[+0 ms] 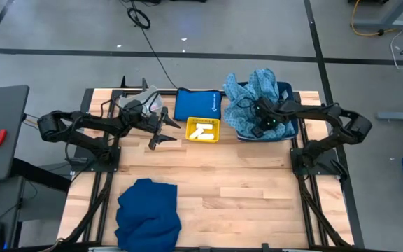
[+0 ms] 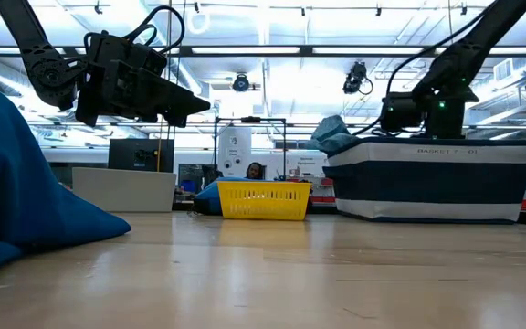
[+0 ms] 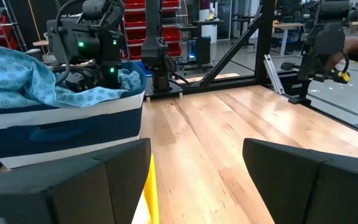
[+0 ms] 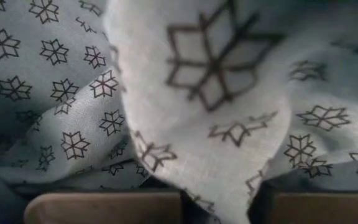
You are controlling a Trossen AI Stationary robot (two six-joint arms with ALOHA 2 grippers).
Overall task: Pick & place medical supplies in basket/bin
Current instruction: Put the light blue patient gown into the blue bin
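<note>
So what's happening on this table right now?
Two robot arms are sorting supplies into containers. The right gripper is down in the blue bin, against the patterned cloth piled there. The left gripper hovers open beside the yellow basket, which already holds some white packets. A dark-blue cloth lies on the table, not yet put away.

patterned cloth [image 1: 252, 94] in bin [image 1: 290, 130], basket [image 1: 203, 129] left

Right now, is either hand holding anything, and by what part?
Left hand is open and empty, above the table beside the yellow basket. Right hand is down in the patterned cloth over the bin; any hold cannot be told.
</note>
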